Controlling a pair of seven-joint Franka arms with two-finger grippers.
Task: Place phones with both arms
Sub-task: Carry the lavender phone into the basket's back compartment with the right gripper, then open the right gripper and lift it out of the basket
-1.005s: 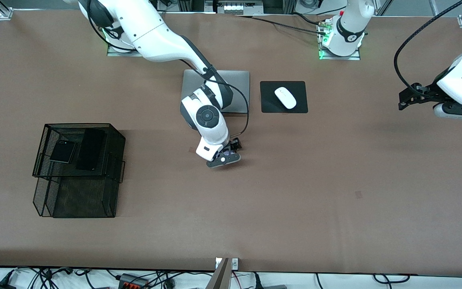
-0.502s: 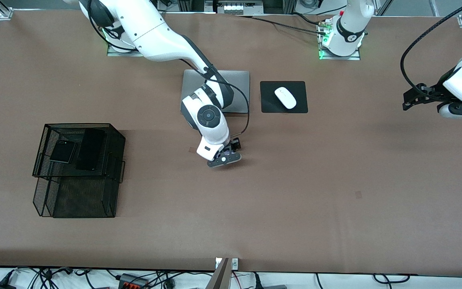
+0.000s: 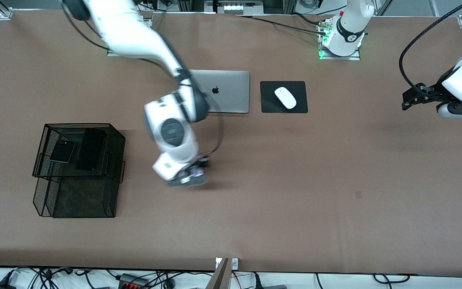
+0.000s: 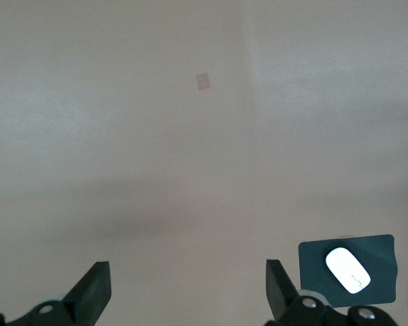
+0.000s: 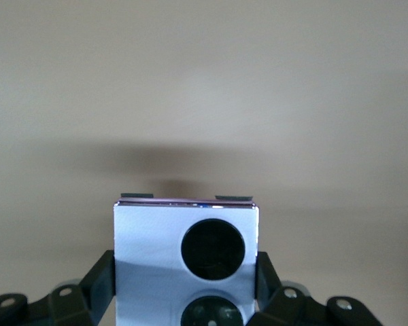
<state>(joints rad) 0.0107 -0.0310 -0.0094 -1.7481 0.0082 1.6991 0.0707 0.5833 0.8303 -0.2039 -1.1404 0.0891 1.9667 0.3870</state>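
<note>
Carrying lilac flip phone [image 5: 185, 261] toward mesh tray [image 3: 42, 138] | right gripper [image 3: 191, 175] clenched | left gripper [image 4: 183, 295] released

A pale lilac-white flip phone [image 5: 185, 261] with two round black lenses is held up over bare table. At nine o'clock from it, a small squarish black flip phone [image 3: 62, 151] and a long slim black slab phone [image 3: 90, 149] lie flat beside each other.
</note>
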